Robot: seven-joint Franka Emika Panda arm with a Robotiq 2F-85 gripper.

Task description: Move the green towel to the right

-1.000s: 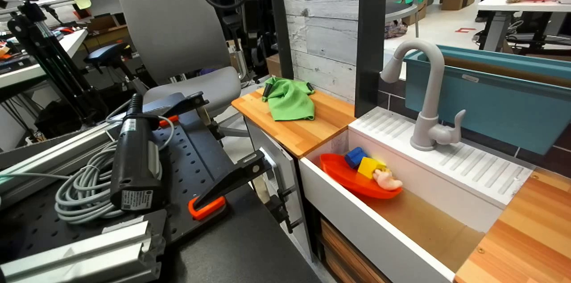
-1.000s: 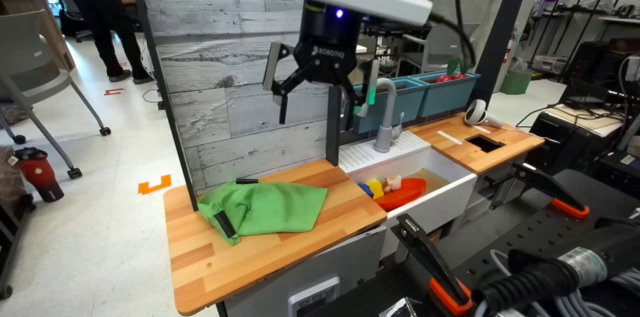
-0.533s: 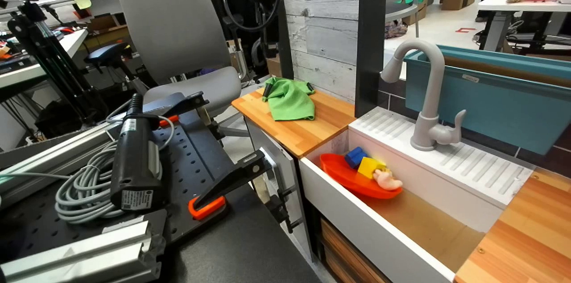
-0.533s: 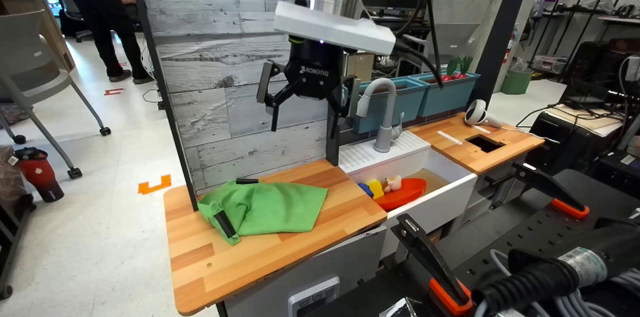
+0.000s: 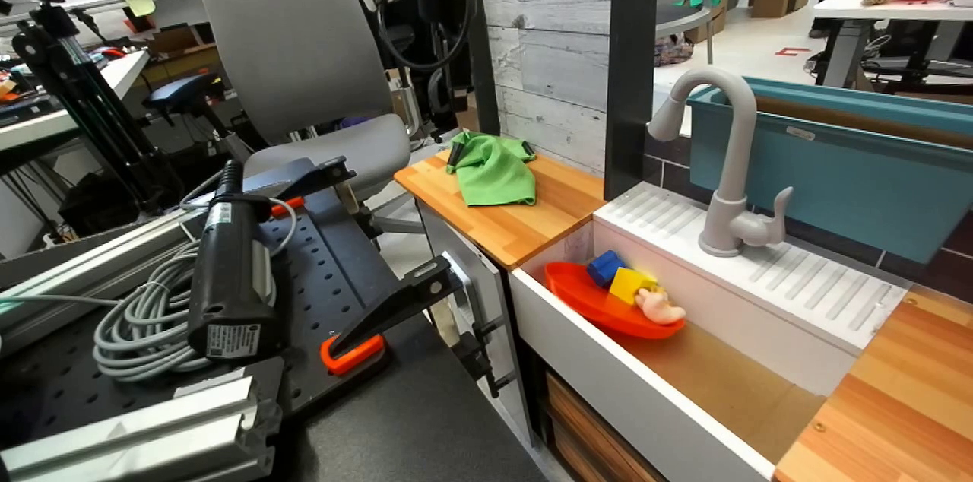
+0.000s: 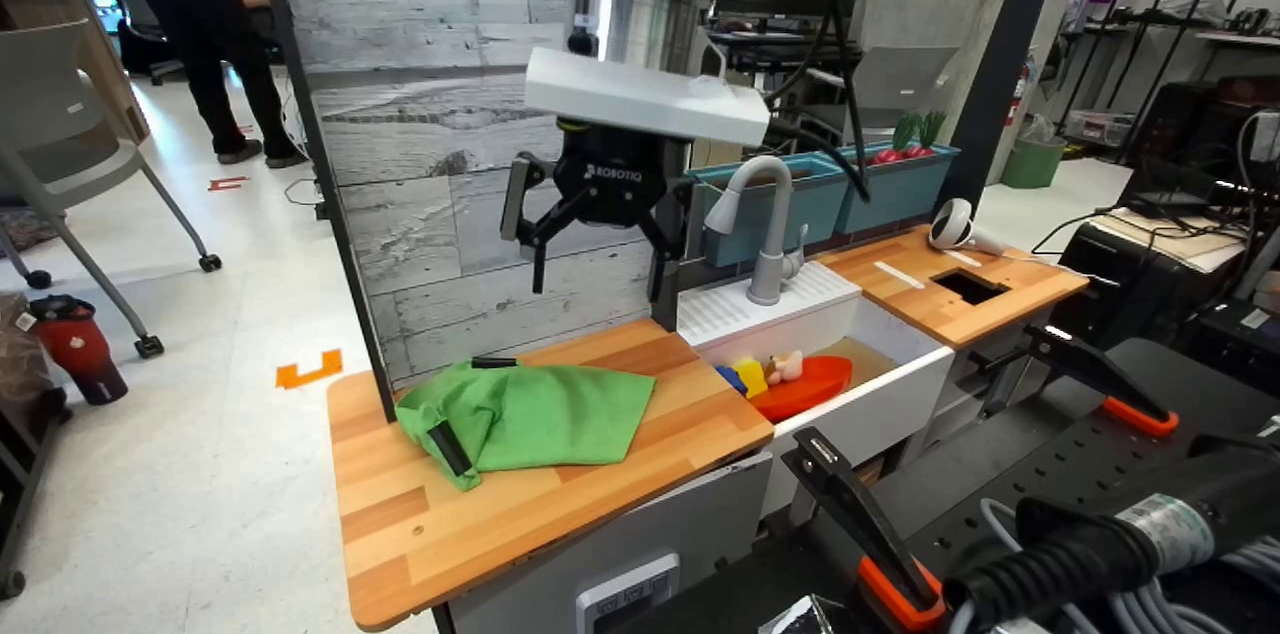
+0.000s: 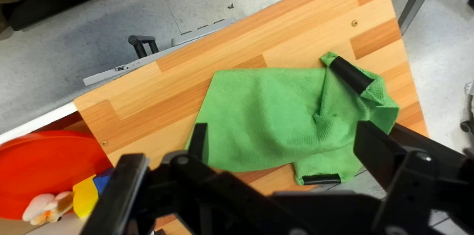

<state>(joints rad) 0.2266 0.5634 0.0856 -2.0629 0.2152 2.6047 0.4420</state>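
The green towel (image 6: 560, 419) with black strips lies crumpled on the wooden countertop (image 6: 420, 554), close to the grey wood-look panel. It also shows in an exterior view (image 5: 498, 176) and in the wrist view (image 7: 266, 105). My gripper (image 6: 597, 292) is open and empty, hanging above the countertop and the towel, fingers pointing down and apart from it. In the wrist view my gripper (image 7: 281, 127) has its fingers spread wide with the towel below and between them. In an exterior view the gripper itself is hard to make out against the dark background.
The panel (image 6: 480, 134) rises behind the countertop. A white sink (image 6: 900, 374) adjoins it, holding a red dish (image 6: 810, 392) with toys. A grey faucet (image 6: 775, 234) and teal planter (image 5: 836, 170) stand behind the sink. A black bench with clamps (image 5: 388, 315) is in front.
My gripper has come down and a little to the left in an exterior view, nearer the towel, staying open. The towel and the sink items have not moved.
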